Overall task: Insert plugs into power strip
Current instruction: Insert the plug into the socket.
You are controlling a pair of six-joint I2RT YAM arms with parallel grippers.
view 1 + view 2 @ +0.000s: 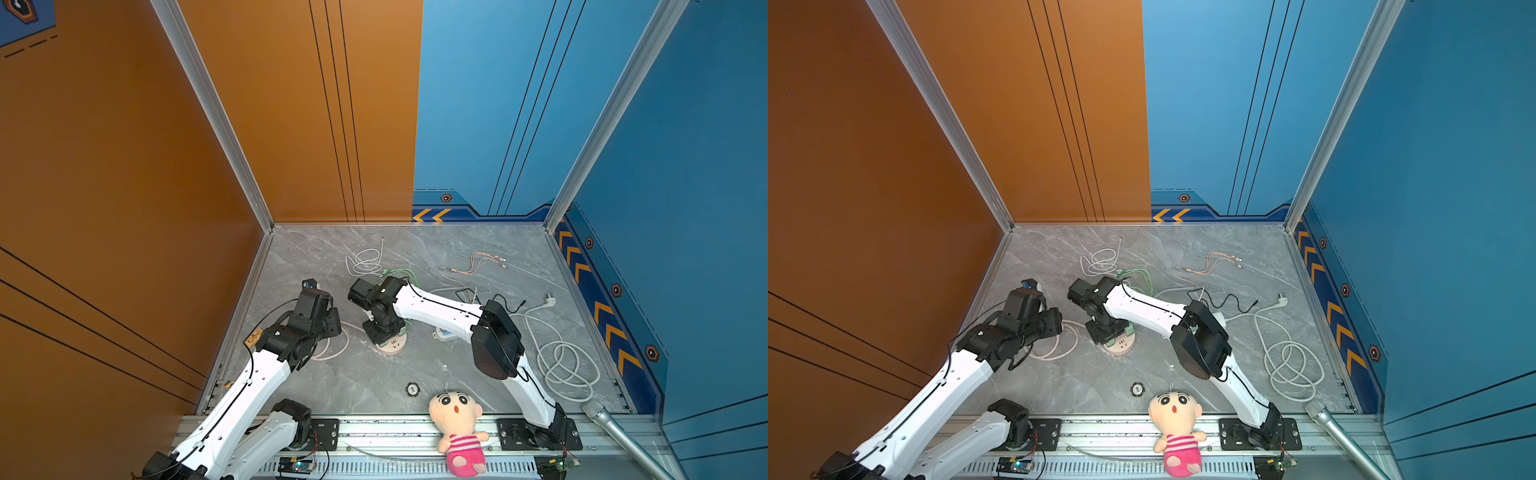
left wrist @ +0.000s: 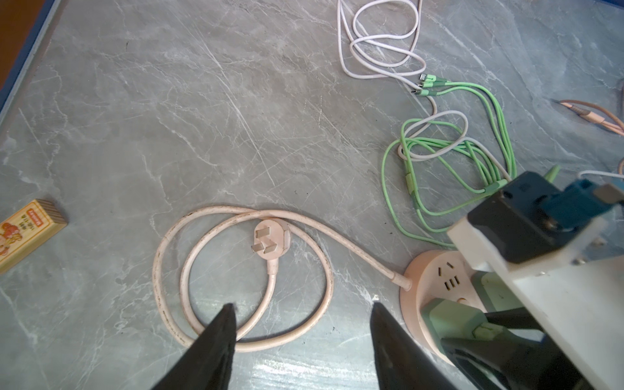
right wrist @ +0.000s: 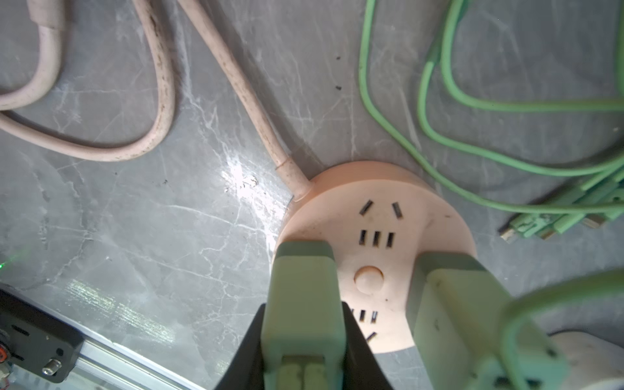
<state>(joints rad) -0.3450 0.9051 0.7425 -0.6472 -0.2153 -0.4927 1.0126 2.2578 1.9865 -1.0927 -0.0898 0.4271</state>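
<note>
Step in hand: I judge this to be the insertion of a green plug into the power strip, with one green plug apparently in place already.
Power strip: it is round and pink and lies near the centre of the surface, a touch toward 7 o'clock in both top views.
Right end effector: it is closed narrow on the held green plug, with one finger on each flank.
Held green plug: it is upright and its base meets the strip's face near the rim. I cannot tell whether the prongs are fully home.
Second green plug: it stands on the strip across the round button from the held one, trailing its green cable.
Left end effector: its fingers are spread wide and empty. It hangs over the coiled pink cord at 9 o'clock from the strip.
Free sockets: slots show bare on the strip's face between the two green plugs.
Other leads: the green cables lie at 12 o'clock from the strip and the thick white cord at 3 o'clock. I cannot make out the remaining plugs with any certainty.
Next move: I expect it to call for a straight push down until the base sits flush, and then for letting go without tilting the plug. The light strip may slide or tip, so I would bring the left arm in to steady it.
</note>
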